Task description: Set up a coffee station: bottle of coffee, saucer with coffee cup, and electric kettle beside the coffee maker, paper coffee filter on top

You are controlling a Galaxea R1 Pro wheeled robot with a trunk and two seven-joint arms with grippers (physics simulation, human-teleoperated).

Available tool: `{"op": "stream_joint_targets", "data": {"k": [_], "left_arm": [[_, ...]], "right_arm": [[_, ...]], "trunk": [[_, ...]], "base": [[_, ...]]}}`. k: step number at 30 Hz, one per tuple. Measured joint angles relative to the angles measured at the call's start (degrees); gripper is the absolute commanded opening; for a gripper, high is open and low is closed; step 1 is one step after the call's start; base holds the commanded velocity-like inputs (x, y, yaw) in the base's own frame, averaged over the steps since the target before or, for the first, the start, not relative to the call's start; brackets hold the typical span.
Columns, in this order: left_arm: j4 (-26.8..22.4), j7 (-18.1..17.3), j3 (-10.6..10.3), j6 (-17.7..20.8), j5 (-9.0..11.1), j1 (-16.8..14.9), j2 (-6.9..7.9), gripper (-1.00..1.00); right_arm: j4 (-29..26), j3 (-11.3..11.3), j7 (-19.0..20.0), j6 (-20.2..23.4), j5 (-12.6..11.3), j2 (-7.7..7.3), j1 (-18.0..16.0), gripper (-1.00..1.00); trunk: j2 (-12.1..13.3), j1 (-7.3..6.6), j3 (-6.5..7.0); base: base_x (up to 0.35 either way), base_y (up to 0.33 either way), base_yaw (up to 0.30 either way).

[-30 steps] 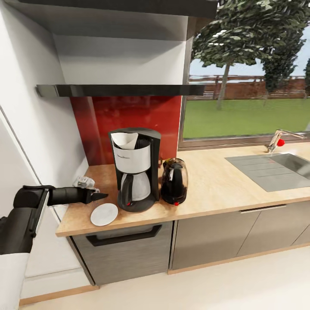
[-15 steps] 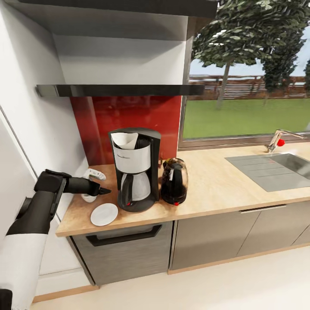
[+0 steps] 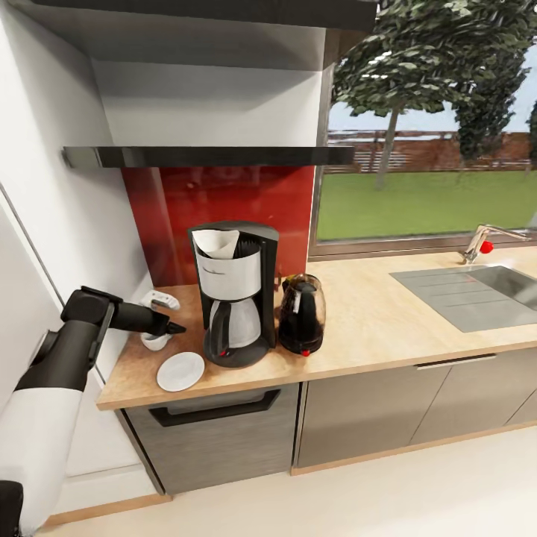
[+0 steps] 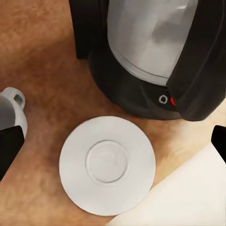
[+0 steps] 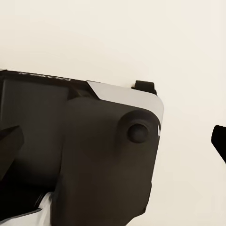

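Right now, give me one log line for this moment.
left gripper: open, above counter | cup: on counter, off saucer | filter: on coffee maker | kettle: beside it

On the tabletop (image 3: 388, 321) there is one coffee maker (image 3: 233, 292). One paper coffee filter (image 3: 216, 240) sits in its top. One electric kettle (image 3: 301, 314) stands just beside the coffee maker, toward the window. One saucer (image 3: 180, 371) lies in front of the coffee maker, and one coffee cup (image 3: 155, 341) stands beside it, toward the wall. One sink (image 3: 477, 294) and one tap (image 3: 485, 240) lie well apart from the coffee maker.
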Motion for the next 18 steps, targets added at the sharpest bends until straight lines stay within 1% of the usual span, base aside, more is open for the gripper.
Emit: {"op": "stream_joint_targets", "data": {"k": [4,6,10,11,13,14,16,17,18], "left_arm": [[0.91,-0.01,0.01,0.00,-0.06,-0.34,0.57,1.00],[2.10,-0.01,-0.03,-0.03,-0.07,-1.08,0.90,1.00],[6.68,-0.01,-0.14,-0.16,-0.23,-3.60,1.60,1.00],[8.51,0.02,-0.17,-0.23,-0.62,-4.46,1.73,1.00],[11.27,0.05,-0.23,-0.33,-1.95,-5.69,1.80,1.00],[12.86,0.06,-0.26,-0.37,-3.39,-6.32,1.80,1.00],[14.92,0.00,-0.43,-0.38,-6.89,-7.55,1.66,1.00],[15.25,-0.02,-0.45,-0.36,-7.70,-7.84,1.61,1.00],[15.71,-0.05,-0.48,-0.33,-8.98,-8.33,1.56,1.00]], "right_arm": [[0.00,0.01,0.00,0.00,0.00,0.01,-0.01,1.00],[0.00,0.01,0.00,0.01,0.00,0.04,0.00,1.00],[0.00,0.01,0.00,0.00,0.00,0.03,-0.01,1.00],[0.00,0.01,0.00,-0.01,0.00,0.03,-0.02,1.00],[0.00,0.01,0.00,-0.04,0.00,0.01,-0.02,1.00],[0.00,0.01,0.00,-0.03,0.00,0.01,-0.02,1.00],[0.00,0.01,0.00,-0.03,0.00,0.04,-0.02,1.00],[0.00,0.01,0.00,-0.02,0.02,0.03,-0.02,1.00],[0.00,-0.01,0.00,-0.01,0.01,0.01,-0.02,1.00]], "trunk": [[0.00,0.00,0.00],[0.00,0.00,0.00],[0.00,0.00,0.00],[0.00,0.00,0.00],[0.00,0.00,0.00],[0.00,0.00,0.00],[0.00,0.00,0.00],[0.00,0.00,0.00],[0.00,0.00,0.00]], "base": [[0.000,0.000,0.000],[0.000,0.000,0.000],[0.000,0.000,0.000],[0.000,0.000,0.000],[0.000,0.000,0.000],[0.000,0.000,0.000],[0.000,0.000,0.000],[0.000,0.000,0.000],[0.000,0.000,0.000]]}}
